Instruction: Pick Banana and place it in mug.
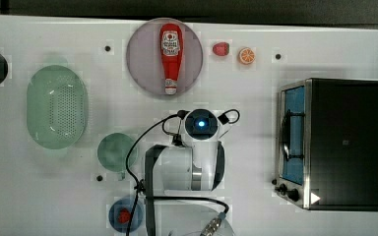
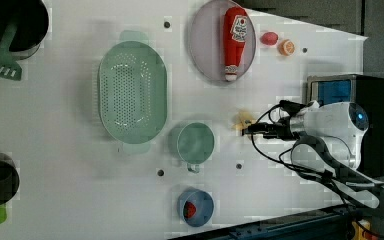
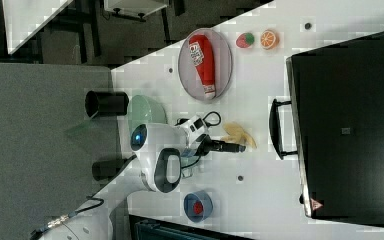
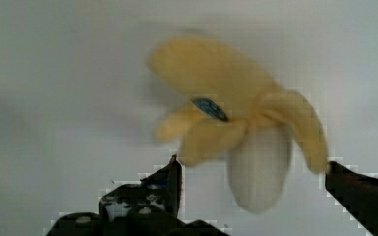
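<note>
Gripper: the gripper [image 4: 251, 169] stands spread wide, its two dark fingers [image 4: 170, 179] flanking the lower end of the banana without pinching it; in the left view the gripper [image 2: 254, 130] points toward 9 o'clock, just beside the fruit.
Banana: the pale yellow banana [image 4: 236, 123] lies on the white table [image 1: 256, 88]; in the left view the banana [image 2: 243, 120] sits at 3 o'clock of the mug, apart from it; in the right view the banana [image 3: 238, 134] is just at 12 o'clock of the gripper tip.
Mug: the green mug [image 2: 195, 143] stands upright, its handle toward 6 o'clock in the left view, at 4 o'clock of the green perforated basket [image 2: 132, 92].
Blue bowl: the blue bowl [image 2: 196, 207], at 6 o'clock of the mug in the left view, holds something red.
Plate: the round plate [image 1: 138, 59] carries a ketchup bottle [image 1: 170, 56] lying flat.
Strawberry: the strawberry [image 1: 220, 48] lies at 3 o'clock of the plate in the top view, with the orange slice [image 1: 246, 55] just beyond.
Oven: the toaster oven [image 1: 344, 142] is at 3 o'clock of the arm in the top view.
</note>
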`<control>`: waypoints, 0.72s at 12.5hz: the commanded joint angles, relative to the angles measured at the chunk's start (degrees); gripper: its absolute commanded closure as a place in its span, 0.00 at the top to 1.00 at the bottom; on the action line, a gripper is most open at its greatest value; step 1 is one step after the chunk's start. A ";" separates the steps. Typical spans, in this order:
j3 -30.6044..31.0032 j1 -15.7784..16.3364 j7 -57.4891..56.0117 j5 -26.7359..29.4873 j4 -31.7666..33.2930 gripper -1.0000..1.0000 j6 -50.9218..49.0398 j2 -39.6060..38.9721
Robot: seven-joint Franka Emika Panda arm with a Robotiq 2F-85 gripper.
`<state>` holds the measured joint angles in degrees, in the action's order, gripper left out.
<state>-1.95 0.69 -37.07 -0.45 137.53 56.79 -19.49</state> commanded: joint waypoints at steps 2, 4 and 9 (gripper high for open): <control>0.00 -1.60 -5.79 -0.02 -0.60 1.00 5.80 -1.88; 0.09 -1.52 -5.78 -0.02 -0.16 0.96 7.62 -2.82; 0.03 -1.49 -5.80 0.01 0.19 0.37 7.65 -1.95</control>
<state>-0.79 -0.70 -40.54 -0.37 137.42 64.01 -22.88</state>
